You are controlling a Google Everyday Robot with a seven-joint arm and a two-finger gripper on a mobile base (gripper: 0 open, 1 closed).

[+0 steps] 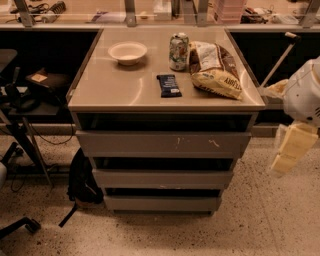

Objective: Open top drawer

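I see the wide, flat grey top drawer point(150, 144), white scuffs right of centre, just under the beige cabinet top point(125, 90). My pale gripper point(292, 148) hangs off to its right, well apart; open or closed, I cannot tell.

Single view, one entry. We look from the near side of the cabinet point(82, 150), from above its tabletop point(125, 90), facing the far side and tilted down. Range: middling. We take in the whole tabletop, the top drawer point(150, 144), the two lower drawer fronts point(160, 178), the speckled floor point(260, 225) near us and the desks point(75, 12) at the far side. The gripper point(282, 160) hangs at the right edge of our view, beside the cabinet and level with the top drawer.
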